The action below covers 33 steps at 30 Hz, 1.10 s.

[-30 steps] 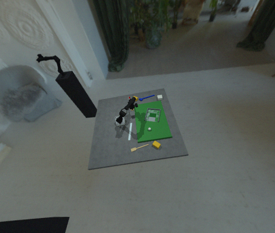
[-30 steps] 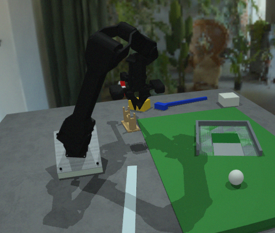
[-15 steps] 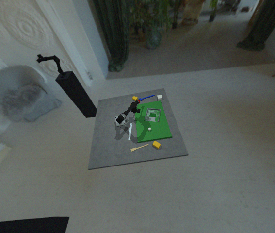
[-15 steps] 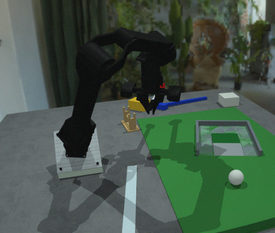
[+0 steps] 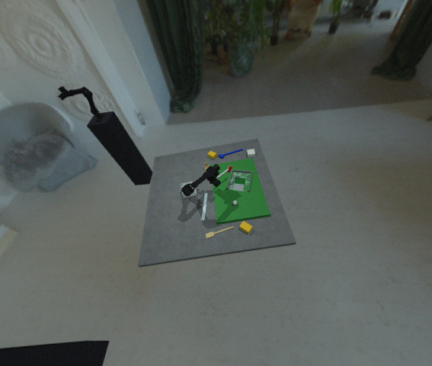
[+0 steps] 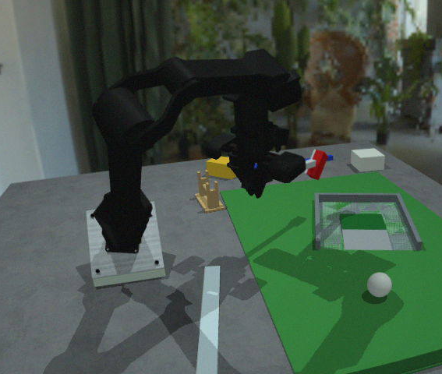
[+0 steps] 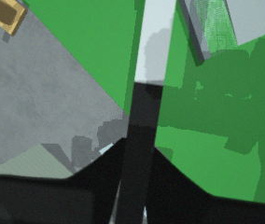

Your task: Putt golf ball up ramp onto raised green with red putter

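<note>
Putter point(image 6: 316, 163), the red one, is up off the surface point(image 6: 31, 225) in my pincer point(image 6: 258, 188), which is clamped on its dark grip. In the exterior view I see its red head sticking out to the right of the black wrist, with a short white stretch of shaft just behind the head, hanging above the far left part of the green mat point(image 6: 422, 257). In the wrist view the shaft point(image 7: 147, 93) runs straight up the middle of the picture between the two black fingers, dark near the pincer and white farther out, over the line where green mat meets grey surface.

The golf ball point(image 6: 379, 284) sits on the mat at the near right, well apart from the putter head, with the arm's shadow lying across the mat beside it. Between ball and putter, farther back, I see the grey-walled box holding the ramp point(image 6: 365, 238) and the raised green point(image 6: 362, 221).

On the grey surface, a small wooden stand point(image 6: 210, 193) is just off the mat's far left corner, near the pincer. A yellow block point(image 6: 218, 167) lies behind it, partly hidden by the wrist. A white block point(image 6: 367, 159) rests beyond the mat's far edge. From the top I also see a blue putter point(image 5: 230, 152) lying past the far edge, and a tan putter point(image 5: 219, 232) and another yellow block point(image 5: 245, 226) on the near side. A pale strip point(image 6: 210, 318) lies left of the mat, in front of the arm's base point(image 6: 124, 249).
</note>
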Tool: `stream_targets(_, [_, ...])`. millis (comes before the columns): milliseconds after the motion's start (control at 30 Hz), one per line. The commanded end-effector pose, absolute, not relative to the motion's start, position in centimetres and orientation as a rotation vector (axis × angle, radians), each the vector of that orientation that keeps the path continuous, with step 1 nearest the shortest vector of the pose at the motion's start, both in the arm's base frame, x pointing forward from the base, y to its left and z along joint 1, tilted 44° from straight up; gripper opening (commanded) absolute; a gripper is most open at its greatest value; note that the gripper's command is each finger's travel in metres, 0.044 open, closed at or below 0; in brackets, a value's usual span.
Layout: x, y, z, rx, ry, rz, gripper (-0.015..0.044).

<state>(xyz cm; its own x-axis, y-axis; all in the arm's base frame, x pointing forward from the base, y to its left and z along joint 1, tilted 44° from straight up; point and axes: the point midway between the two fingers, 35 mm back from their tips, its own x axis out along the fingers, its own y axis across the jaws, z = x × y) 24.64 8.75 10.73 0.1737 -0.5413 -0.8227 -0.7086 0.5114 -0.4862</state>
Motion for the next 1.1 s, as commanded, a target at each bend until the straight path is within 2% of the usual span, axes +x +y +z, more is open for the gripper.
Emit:
stream_targets(0, [24.7,6.6,13.1,-1.023,1.458,0.021,0.0000])
stream_targets(633, [20.9,-3.4,22.1,-0.513,1.276,-0.586,0.0000])
stream_targets(1067, [20.8,-4.3,21.7,-0.476,1.264,-0.625,0.0000])
